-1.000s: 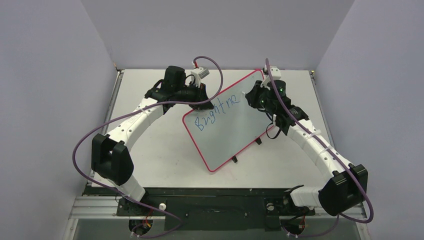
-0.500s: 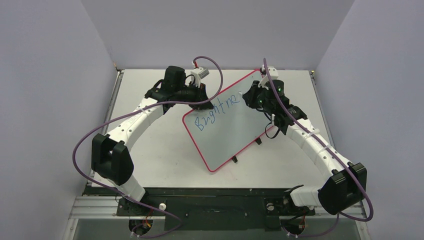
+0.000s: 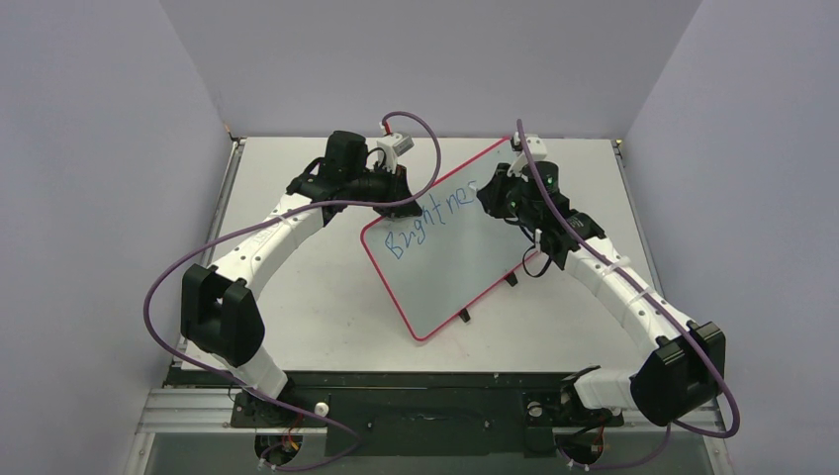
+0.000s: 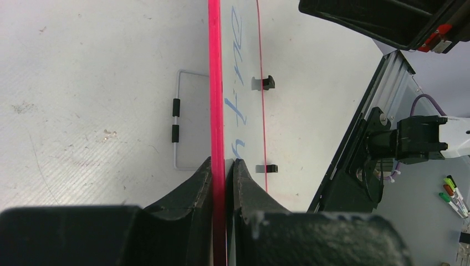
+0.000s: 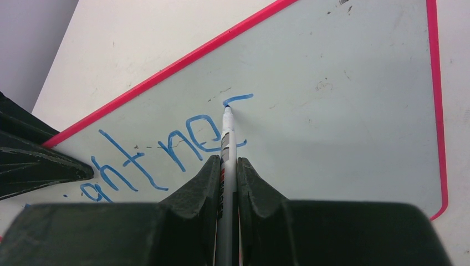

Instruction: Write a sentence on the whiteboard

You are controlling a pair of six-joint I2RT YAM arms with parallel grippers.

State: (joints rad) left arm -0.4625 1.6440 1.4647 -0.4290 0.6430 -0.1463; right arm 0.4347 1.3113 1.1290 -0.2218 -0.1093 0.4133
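The whiteboard (image 3: 450, 252), white with a red-pink rim, stands tilted mid-table on black clips (image 3: 463, 317). Blue marker writing (image 3: 430, 218) reads "Brightne" and the start of an "s" along its upper edge; the rest of the sentence does not show. My left gripper (image 3: 404, 203) is shut on the board's upper left rim (image 4: 217, 111), one finger on each side. My right gripper (image 3: 495, 195) is shut on a white marker (image 5: 227, 155). The marker's tip (image 5: 226, 109) touches the board (image 5: 332, 111) at the start of a blue stroke, just past the "e" (image 5: 202, 133).
A wire stand (image 4: 176, 122) behind the board rests on the grey table (image 3: 297, 287). Purple cables (image 3: 416, 124) loop over both arms. Spare markers (image 4: 453, 197) lie off the table's near edge. Purple walls close in the sides and back.
My right gripper has moved slightly left and toward the table's near edge with the marker. The writing has grown from "Brightne" by only the first stroke of an "s". The left gripper and board have not moved.
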